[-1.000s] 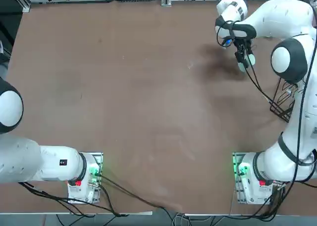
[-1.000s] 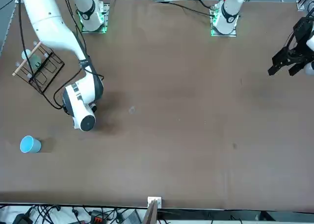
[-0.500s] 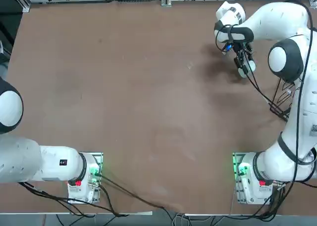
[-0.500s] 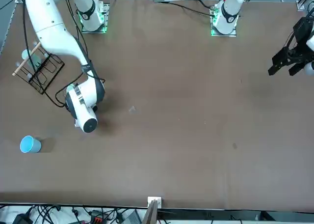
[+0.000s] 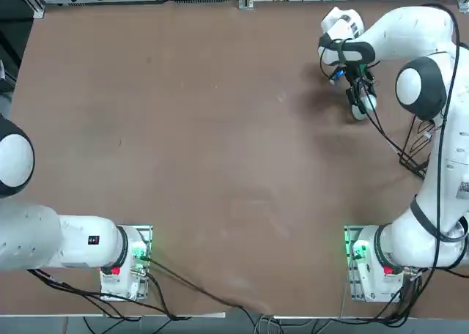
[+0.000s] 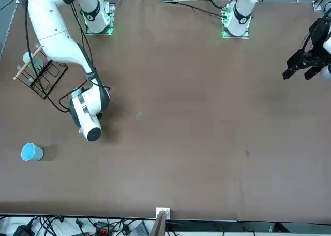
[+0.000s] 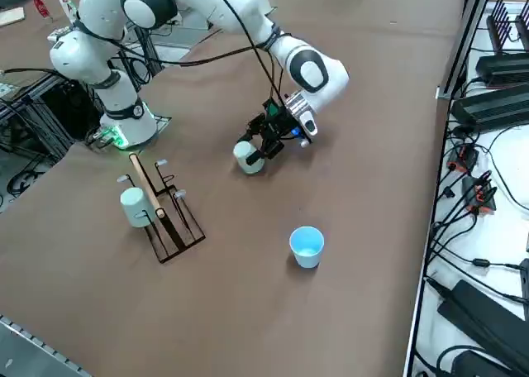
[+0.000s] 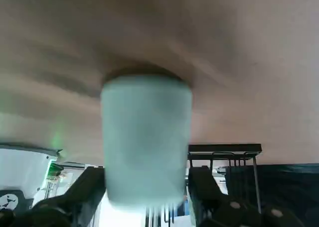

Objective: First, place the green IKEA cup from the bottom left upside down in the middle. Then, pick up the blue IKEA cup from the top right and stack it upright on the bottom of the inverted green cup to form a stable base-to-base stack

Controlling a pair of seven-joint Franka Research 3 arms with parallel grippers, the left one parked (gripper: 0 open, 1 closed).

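The right gripper (image 8: 147, 173) is low beside the green cup (image 8: 147, 132), its 2 fingers apart on either side of the walls and seemingly released. The cup has its wide end toward the counter (image 7: 223, 303) and its narrow base up, presumably so that base can carry the 2nd cup; whether the rim lies fully flat I cannot tell. It is on the robot's right side of the counter rather than in the middle, so this spot was perhaps chosen for reach

The blue cup (image 7: 307, 246) stands mouth up and apart, already the right way for stacking base to base. Another pale green cup (image 7: 135, 207) is at the wire rack (image 7: 175, 220), probably kept there as a spare. Backing off straight would avoid tipping the light plastic. The cups show no readable brand; a patterned square label (image 5: 463, 190) on the right arm carries nothing I can read
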